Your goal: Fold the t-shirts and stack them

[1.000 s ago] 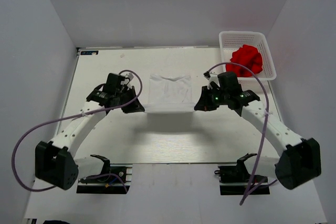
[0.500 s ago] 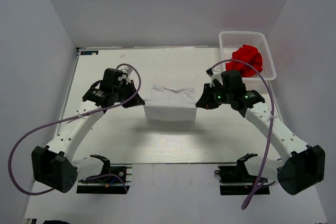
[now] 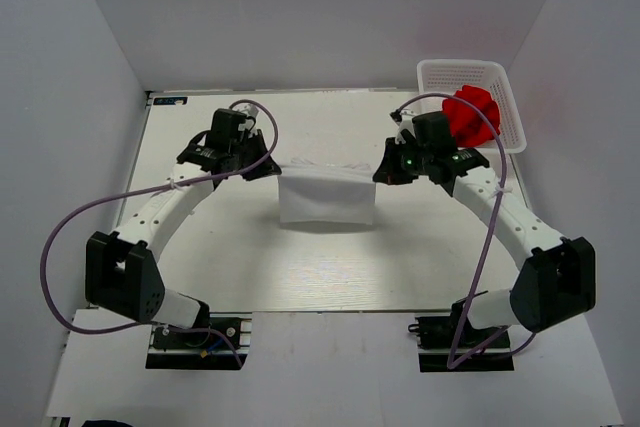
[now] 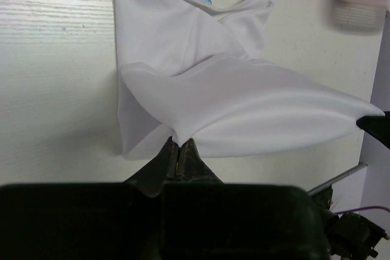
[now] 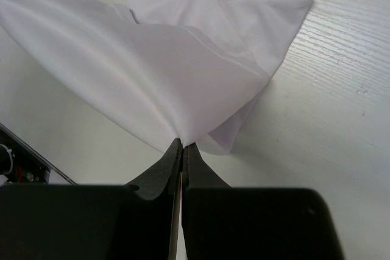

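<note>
The white t-shirt (image 3: 326, 197) lies in the middle of the table with its near part lifted and stretched between both grippers. My left gripper (image 3: 268, 169) is shut on its left corner; in the left wrist view the cloth (image 4: 244, 108) runs from the closed fingertips (image 4: 180, 145). My right gripper (image 3: 384, 173) is shut on its right corner; the right wrist view shows the shirt (image 5: 158, 65) pinched at the tips (image 5: 182, 144), with a blue collar label at the far end. The red t-shirt (image 3: 470, 112) is bunched in the basket.
The white mesh basket (image 3: 470, 75) stands at the table's far right corner, close behind my right arm. Purple cables loop off both arms. A small dark label (image 3: 170, 101) sits at the far left edge.
Both grippers have moved away from me, carrying the shirt's near edge over toward its collar end. The lifted fold now hangs further back over the lower layer.
</note>
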